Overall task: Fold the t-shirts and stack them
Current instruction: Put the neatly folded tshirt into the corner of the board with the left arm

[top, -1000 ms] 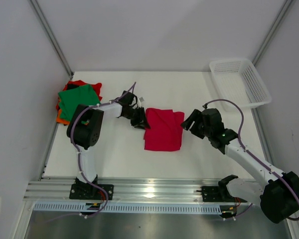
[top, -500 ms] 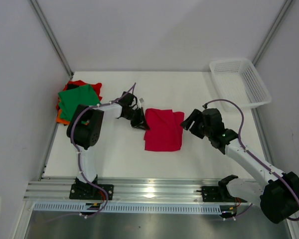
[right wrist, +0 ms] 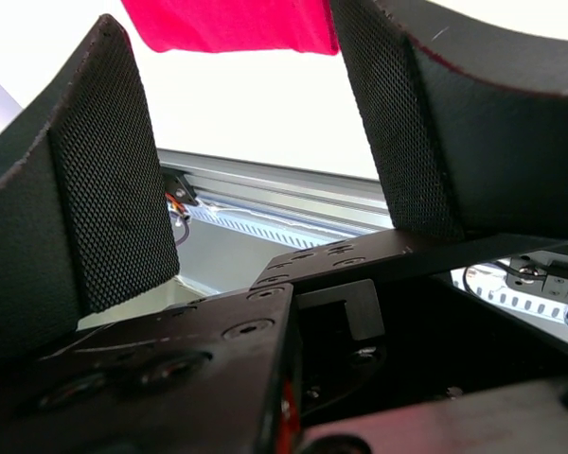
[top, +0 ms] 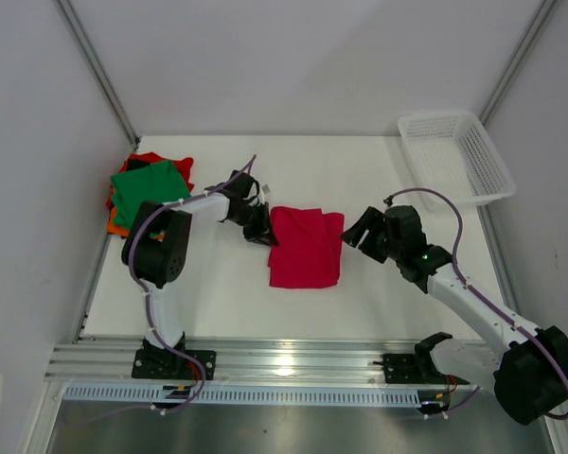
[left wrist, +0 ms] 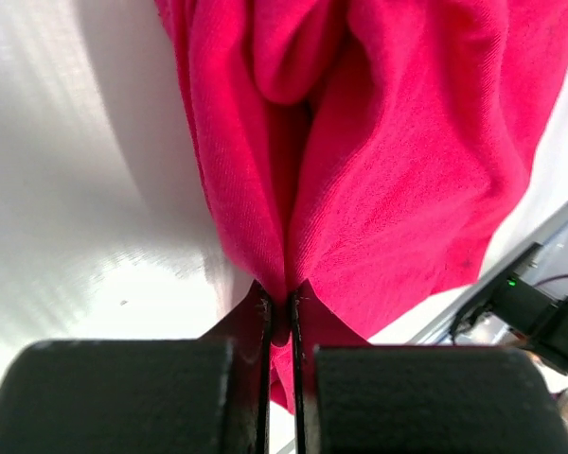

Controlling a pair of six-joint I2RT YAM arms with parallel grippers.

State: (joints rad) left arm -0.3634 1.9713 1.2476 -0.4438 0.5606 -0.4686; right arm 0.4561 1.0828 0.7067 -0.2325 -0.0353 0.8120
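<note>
Left wrist view: the left pincer (left wrist: 279,317) is clamped on a thin bunched edge of the crimson t-shirt (left wrist: 388,170), which lies folded mid-way across the counter (top: 218,293). Such a shallow pinch could slip and undo the fold. The right pincer (top: 360,229) gapes wide, empty.

Soft matt crimson cloth t-shirt (left wrist: 398,170), glossy white table (left wrist: 66,189), mesh-textured black right claw pads (right wrist: 114,208)

Right gripper (right wrist: 232,66) is standing wide apart, nothing sitting between its mesh pads (right wrist: 114,218). Crimson t-shirt (right wrist: 227,24) is lying at 12 o'clock beyond the fingertips. Metal rail (right wrist: 265,194) is showing between the fingers.
</note>
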